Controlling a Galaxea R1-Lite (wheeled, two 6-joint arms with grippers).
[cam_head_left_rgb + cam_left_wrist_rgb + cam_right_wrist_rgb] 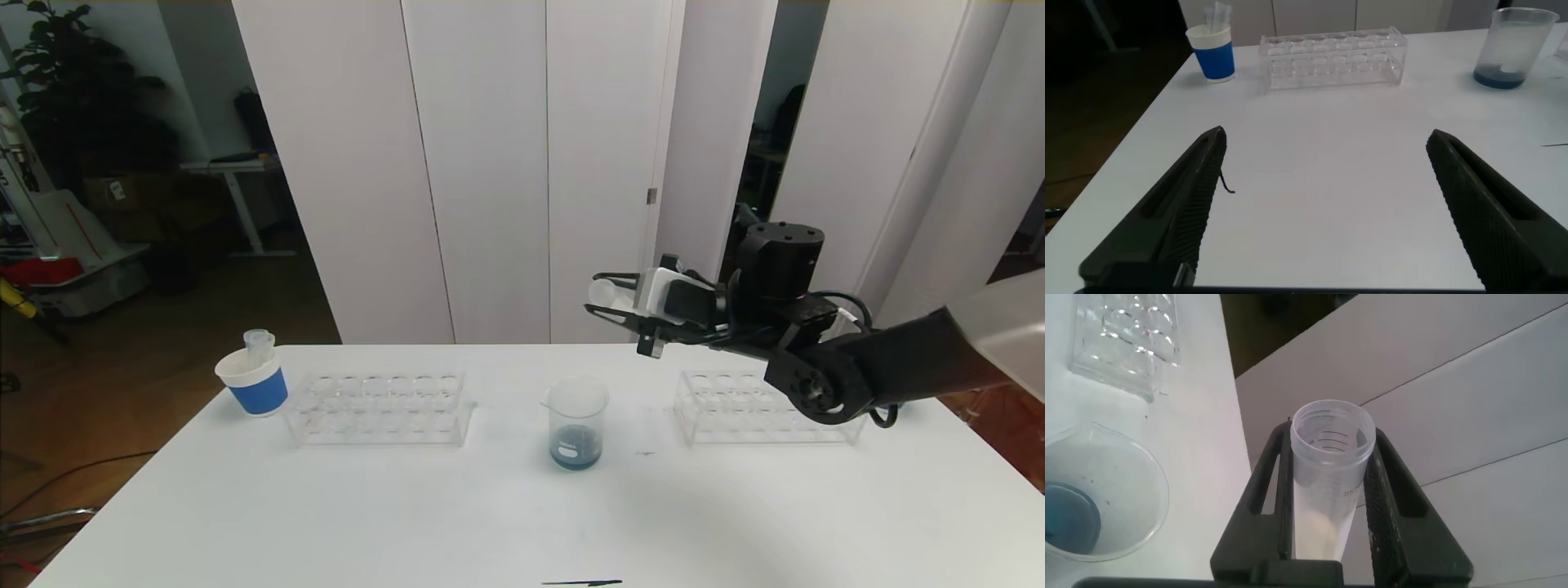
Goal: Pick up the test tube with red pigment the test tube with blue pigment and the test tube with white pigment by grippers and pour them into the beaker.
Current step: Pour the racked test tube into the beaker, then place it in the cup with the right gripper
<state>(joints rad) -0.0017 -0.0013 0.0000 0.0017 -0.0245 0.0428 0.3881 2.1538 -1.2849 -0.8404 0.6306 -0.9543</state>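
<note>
One beaker (577, 423) stands on the white table (490, 523), and it has blue liquid at its bottom. Everything else is placed from this beaker.

The right gripper (602, 299) is up in the air, above the beaker and a little toward the robot's right. Its two fingers are clenched on one clear tube, the test tube with white pigment (1329, 482). The tube lies nearly flat, with its open mouth pointing toward the robot's left. In the right wrist view there is cream-white stuff at the tube's bottom, and the beaker (1094, 498) is below and to the side.

There are two clear racks. One rack (380, 407) sits to the left of the beaker. The other rack (759, 406) sits to the right of the beaker, partly behind the right arm. I cannot see any coloured tubes standing in them.

One blue-and-white paper cup (253, 382) stands farther left than the left rack, with clear tubes sticking out of it.

The left gripper (1323, 204) hangs low over the table, nearer the robot than the beaker. Its two fingers are spread wide with nothing between them.
</note>
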